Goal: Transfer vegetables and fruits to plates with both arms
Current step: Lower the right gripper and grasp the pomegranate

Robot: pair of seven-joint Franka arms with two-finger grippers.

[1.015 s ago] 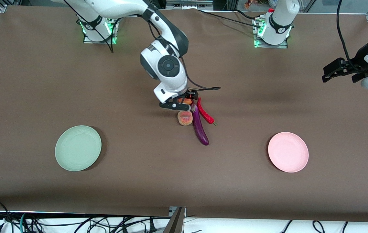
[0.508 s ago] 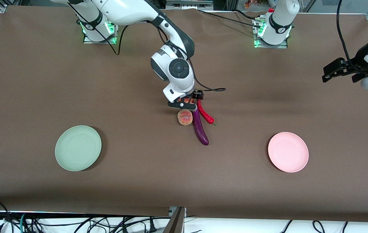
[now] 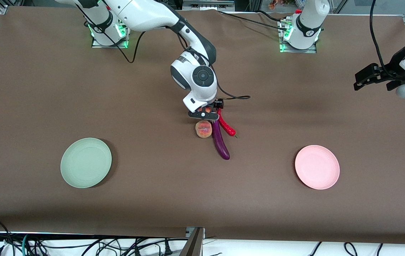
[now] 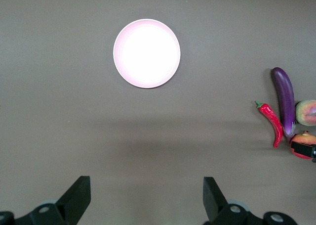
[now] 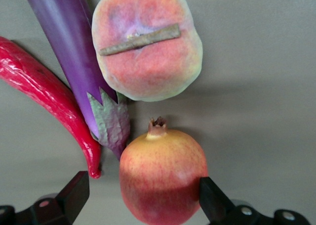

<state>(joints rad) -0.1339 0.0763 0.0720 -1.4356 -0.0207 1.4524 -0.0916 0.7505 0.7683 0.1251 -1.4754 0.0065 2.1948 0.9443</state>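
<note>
Right gripper [image 5: 140, 200] low over the red-yellow fruit [image 5: 163, 174], jaws apart, straddling it. Peach [image 3: 203, 129], eggplant [image 3: 220, 140] and chili pepper [image 3: 226, 124] crowd against that fruit, mid-counter between green plate [image 3: 85, 162] and pink plate [image 3: 317, 166]. Risk: a finger nudges the eggplant cap or the round fruit rolls on closing. Left gripper [image 4: 143, 200] waits, jaws apart, above the counter's left-arm end.
</note>
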